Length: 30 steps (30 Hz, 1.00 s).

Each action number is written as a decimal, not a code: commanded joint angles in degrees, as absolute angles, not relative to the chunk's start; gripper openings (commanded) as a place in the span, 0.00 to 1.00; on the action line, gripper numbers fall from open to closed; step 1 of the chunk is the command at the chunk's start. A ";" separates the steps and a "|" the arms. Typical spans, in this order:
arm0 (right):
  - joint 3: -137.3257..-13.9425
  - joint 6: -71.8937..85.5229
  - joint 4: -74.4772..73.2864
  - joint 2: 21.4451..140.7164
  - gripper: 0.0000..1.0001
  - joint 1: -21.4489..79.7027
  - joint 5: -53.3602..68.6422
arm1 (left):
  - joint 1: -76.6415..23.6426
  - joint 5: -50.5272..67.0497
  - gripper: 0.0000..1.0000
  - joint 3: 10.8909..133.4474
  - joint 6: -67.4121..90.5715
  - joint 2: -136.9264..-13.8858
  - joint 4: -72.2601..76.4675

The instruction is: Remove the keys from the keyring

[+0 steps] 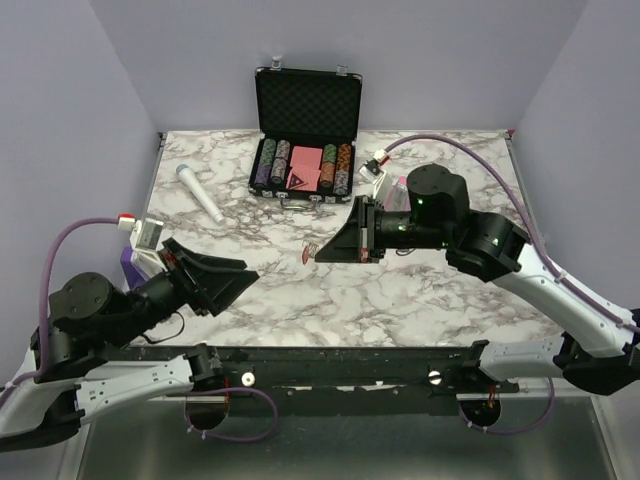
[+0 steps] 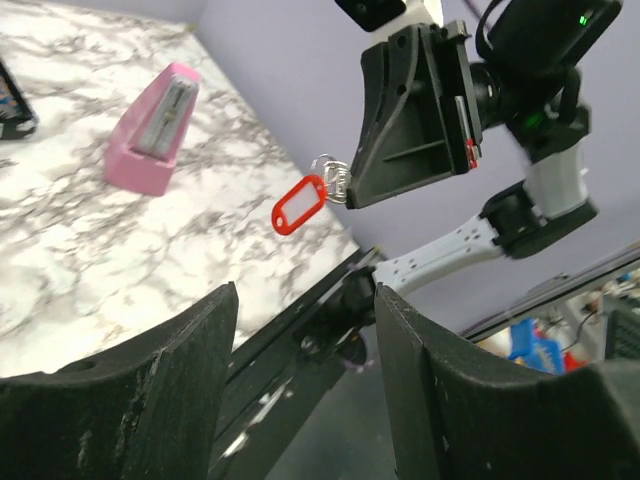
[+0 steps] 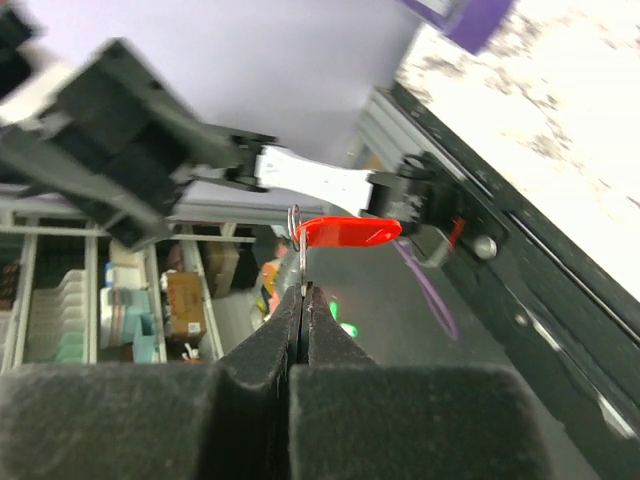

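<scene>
The keyring [image 2: 300, 205], a red oval tag, hangs in the air above the tabletop [image 1: 400, 300], dangling from the small silver keys [image 2: 332, 178] just above it. The right claw [image 3: 303, 300] is pinched fully shut on that thin metal, probably so that the tag swings free and can serve as a handle. The left claw [image 2: 300, 330] sits well short of the keyring, jaws parted and empty, and points toward it. I judge it is lined up to take the tag and pull it away. The pink metronome [image 2: 155, 125] stands on the tabletop well beyond the keyring, out of the way.
</scene>
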<state>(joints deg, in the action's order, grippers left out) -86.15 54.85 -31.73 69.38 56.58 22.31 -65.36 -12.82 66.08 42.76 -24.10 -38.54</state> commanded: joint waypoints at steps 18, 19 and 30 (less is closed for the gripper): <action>-80.78 46.32 -54.95 78.67 0.01 56.78 25.11 | -47.65 17.99 0.57 63.29 32.52 -37.09 -44.40; -80.34 47.01 -52.50 77.97 0.01 56.78 26.96 | -46.16 21.06 0.56 62.59 32.52 -37.09 -42.99; -79.37 50.89 -40.78 73.74 0.01 56.78 36.56 | -37.27 43.59 0.43 56.95 37.70 -37.44 -27.87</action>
<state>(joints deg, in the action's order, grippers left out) -79.85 49.76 -45.71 75.18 56.58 31.44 -38.15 32.12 57.84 35.66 -37.12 -35.90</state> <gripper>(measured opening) 0.012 0.461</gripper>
